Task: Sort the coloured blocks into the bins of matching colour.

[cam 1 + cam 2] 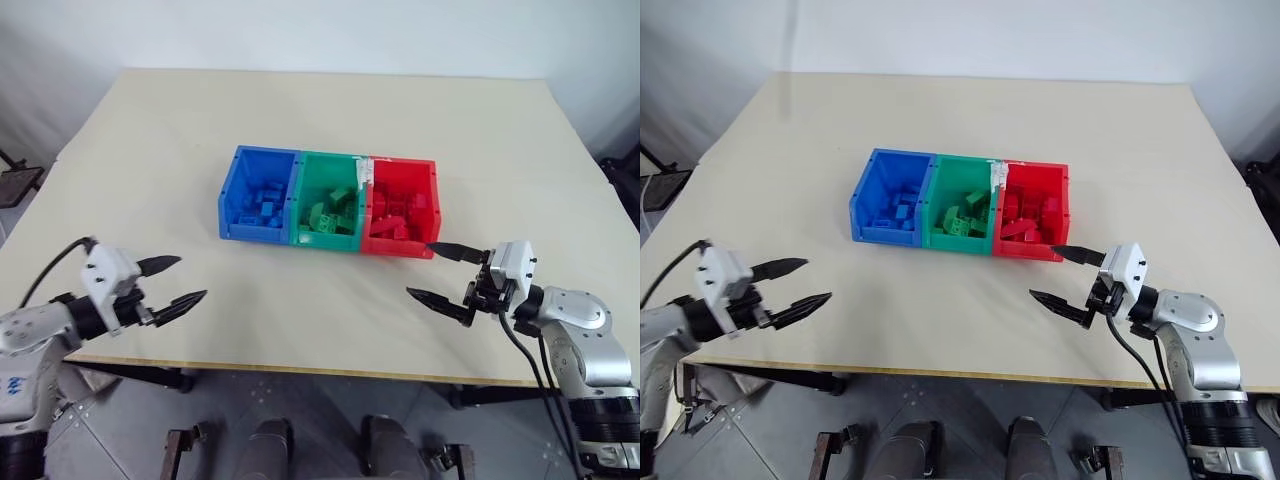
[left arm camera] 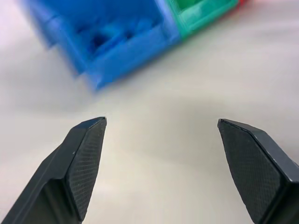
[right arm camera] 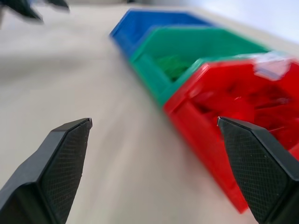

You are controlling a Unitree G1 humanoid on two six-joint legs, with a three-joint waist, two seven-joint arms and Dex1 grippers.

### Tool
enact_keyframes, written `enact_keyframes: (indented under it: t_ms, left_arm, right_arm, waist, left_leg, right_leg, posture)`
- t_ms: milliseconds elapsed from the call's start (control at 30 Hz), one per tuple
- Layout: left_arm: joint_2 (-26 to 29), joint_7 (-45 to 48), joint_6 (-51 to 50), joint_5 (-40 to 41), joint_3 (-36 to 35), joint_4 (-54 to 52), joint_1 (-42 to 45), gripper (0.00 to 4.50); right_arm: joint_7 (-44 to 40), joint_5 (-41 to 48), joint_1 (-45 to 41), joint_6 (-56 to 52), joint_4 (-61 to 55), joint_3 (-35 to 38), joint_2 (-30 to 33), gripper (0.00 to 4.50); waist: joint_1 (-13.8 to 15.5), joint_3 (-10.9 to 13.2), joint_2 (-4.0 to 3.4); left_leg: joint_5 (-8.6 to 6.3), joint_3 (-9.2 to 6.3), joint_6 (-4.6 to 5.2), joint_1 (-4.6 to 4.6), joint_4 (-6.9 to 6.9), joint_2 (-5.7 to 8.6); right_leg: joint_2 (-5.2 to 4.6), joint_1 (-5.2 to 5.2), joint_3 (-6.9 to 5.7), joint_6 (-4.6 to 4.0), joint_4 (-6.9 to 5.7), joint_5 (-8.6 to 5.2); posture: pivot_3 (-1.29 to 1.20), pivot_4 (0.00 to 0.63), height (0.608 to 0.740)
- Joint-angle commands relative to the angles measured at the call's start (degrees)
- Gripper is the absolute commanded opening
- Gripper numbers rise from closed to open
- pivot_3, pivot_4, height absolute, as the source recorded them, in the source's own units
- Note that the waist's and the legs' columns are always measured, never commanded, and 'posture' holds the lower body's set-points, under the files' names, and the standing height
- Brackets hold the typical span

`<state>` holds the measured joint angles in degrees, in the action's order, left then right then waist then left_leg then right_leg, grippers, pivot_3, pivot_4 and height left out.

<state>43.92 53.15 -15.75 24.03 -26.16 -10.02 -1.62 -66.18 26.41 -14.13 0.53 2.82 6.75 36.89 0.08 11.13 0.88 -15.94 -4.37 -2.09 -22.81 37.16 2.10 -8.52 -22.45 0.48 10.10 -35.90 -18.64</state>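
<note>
- The three joined rectangular plastic bins, blue (image 1: pixel 258 195), green (image 1: pixel 328 200) and red (image 1: pixel 400 208), sit mid-desk (image 1: pixel 150 150); small studded plastic toy bricks lie inside, blue in blue (image 1: pixel 262 210), green in green (image 1: pixel 330 215), red in red (image 1: pixel 392 218).
- Left end effector (image 1: pixel 172 282) hovers near the desk's front edge with fingers apart, empty; right end effector (image 1: pixel 440 272) likewise spread and empty, just beside the red bin's front corner.
- Risk, as I judge it: a right-arm swing could nudge the red bin and shift the row.
- No readable writing on bins or bricks; a pale tag on the green-red divider (image 1: pixel 361 172) is illegible.
</note>
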Motion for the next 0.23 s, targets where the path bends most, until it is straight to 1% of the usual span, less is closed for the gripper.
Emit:
enact_keyframes:
  t_ms: [33, 133, 233]
  left_arm:
    - [-1.1, -2.0, 0.4, 2.4, -2.6, -3.9, -1.1, 4.05]
    - [-4.2, -5.5, 1.3, 1.2, -1.9, -6.4, -3.0, 4.05]
    - [-5.8, -9.6, 3.7, -3.4, 0.9, -6.9, -2.6, 4.05]
  right_arm:
    - [-3.3, -0.1, -0.7, 2.7, 1.6, -0.3, 0.5, 4.5]
    - [-4.7, -0.8, -0.7, 4.4, 4.2, -0.2, 0.3, 4.5]
    - [-2.8, -1.5, 0.9, 5.0, 3.5, 0.4, -0.5, 4.5]
  waist:
    - [0.5, 0.0, 0.0]
    - [0.4, 0.0, 0.0]
    - [0.2, 0.0, 0.0]
  left_leg:
    - [0.0, 0.0, 0.0, 0.0, 0.01, 0.01]
    - [-0.03, 0.02, -0.02, 0.03, 0.01, 0.01]
    - [-0.04, 0.03, -0.06, 0.04, -0.04, -0.01]
  right_leg:
    - [0.0, 0.0, 0.0, 0.0, -0.01, 0.0]
    - [0.0, 0.03, 0.01, -0.03, 0.02, 0.03]
    - [0.02, -0.03, 0.0, -0.06, -0.01, 0.02]
  posture:
    - [0.0, 0.15, 0.74]
    - [0.0, 0.15, 0.74]
    - [0.0, 0.15, 0.74]
